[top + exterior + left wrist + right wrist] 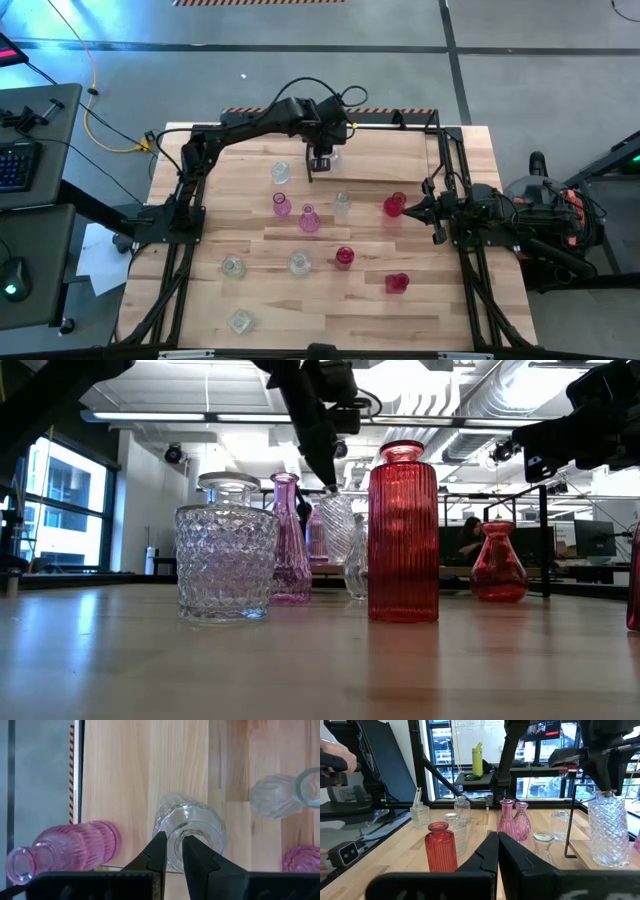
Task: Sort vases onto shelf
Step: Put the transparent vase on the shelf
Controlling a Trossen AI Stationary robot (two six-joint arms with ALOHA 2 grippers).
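The left tool [321,160] sits at twelve o'clock on the surface [440,300], its fingers [159,851] pinched on the rim of a clear vase [187,822] over the shelf [375,160]. The right tool [408,208] waits at three o'clock, fully closed and empty. Other vases stand mid-surface: a red bottle [403,532], a cut-glass jar [226,560], a pink vase [290,540].

Vases [309,219] on table [440,300], shelf [400,165] behind

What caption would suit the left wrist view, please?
Left gripper pinching the rim of a clear textured glass vase, beside a pink ribbed glass bottle.
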